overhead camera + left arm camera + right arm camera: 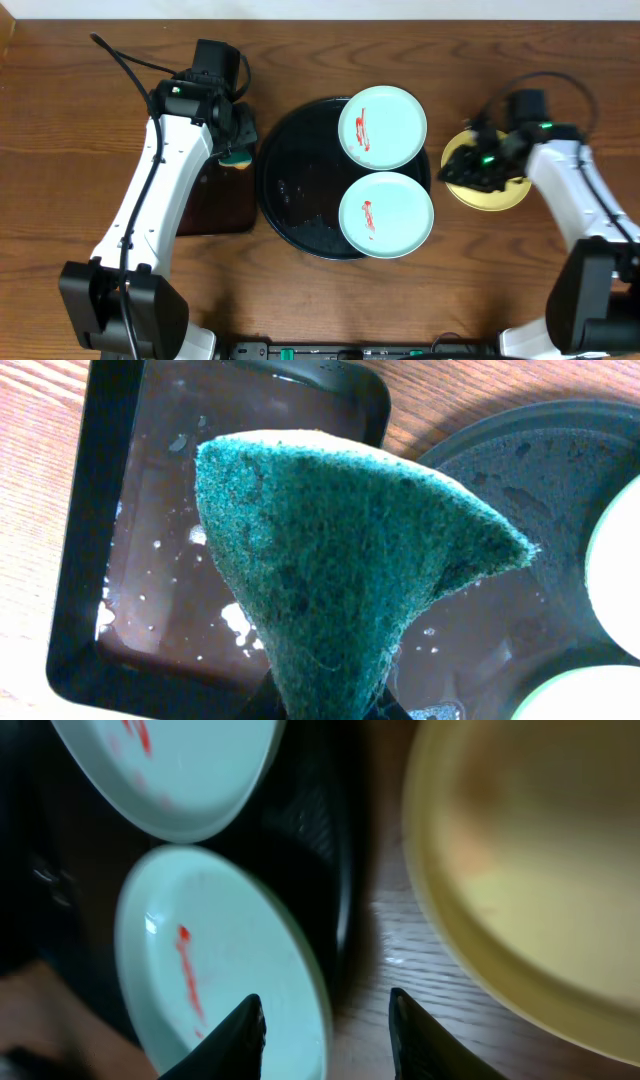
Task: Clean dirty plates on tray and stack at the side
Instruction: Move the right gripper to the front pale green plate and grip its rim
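Two pale blue-green dirty plates, each with a red smear, lie on the round black tray (290, 190): one at the back (382, 127), one at the front (386, 214). A pale yellow plate (500, 197) rests on the table to the right of the tray. My right gripper (470, 165) hovers over its left edge, open and holding nothing. In the right wrist view that gripper (325, 1020) straddles the front plate's rim (210, 970), with the yellow plate (520, 870) to its right. My left gripper (238, 150) is shut on a green sponge (350, 550).
A smaller rectangular black tray (215, 205) with wet spots lies left of the round tray, below the sponge; in the left wrist view its rim (70, 560) runs down the left. Bare wooden table surrounds everything.
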`<action>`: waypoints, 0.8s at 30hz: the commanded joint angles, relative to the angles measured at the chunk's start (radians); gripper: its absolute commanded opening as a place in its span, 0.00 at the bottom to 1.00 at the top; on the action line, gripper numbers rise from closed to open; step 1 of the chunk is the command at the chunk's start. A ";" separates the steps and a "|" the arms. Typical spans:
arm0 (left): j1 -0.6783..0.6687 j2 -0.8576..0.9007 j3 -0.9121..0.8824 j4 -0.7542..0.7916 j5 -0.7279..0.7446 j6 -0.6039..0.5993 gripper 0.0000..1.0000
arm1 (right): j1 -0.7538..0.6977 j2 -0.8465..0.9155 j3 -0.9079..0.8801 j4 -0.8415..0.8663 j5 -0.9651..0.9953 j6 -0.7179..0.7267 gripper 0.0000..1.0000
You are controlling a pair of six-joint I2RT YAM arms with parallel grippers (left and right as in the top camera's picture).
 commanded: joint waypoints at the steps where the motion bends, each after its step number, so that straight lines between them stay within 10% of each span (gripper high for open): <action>1: 0.003 0.003 -0.005 0.000 -0.019 -0.005 0.07 | 0.113 -0.006 -0.060 0.039 0.170 0.034 0.38; 24: 0.003 0.003 -0.005 0.000 -0.019 -0.005 0.08 | 0.286 -0.014 -0.134 0.044 0.223 0.155 0.01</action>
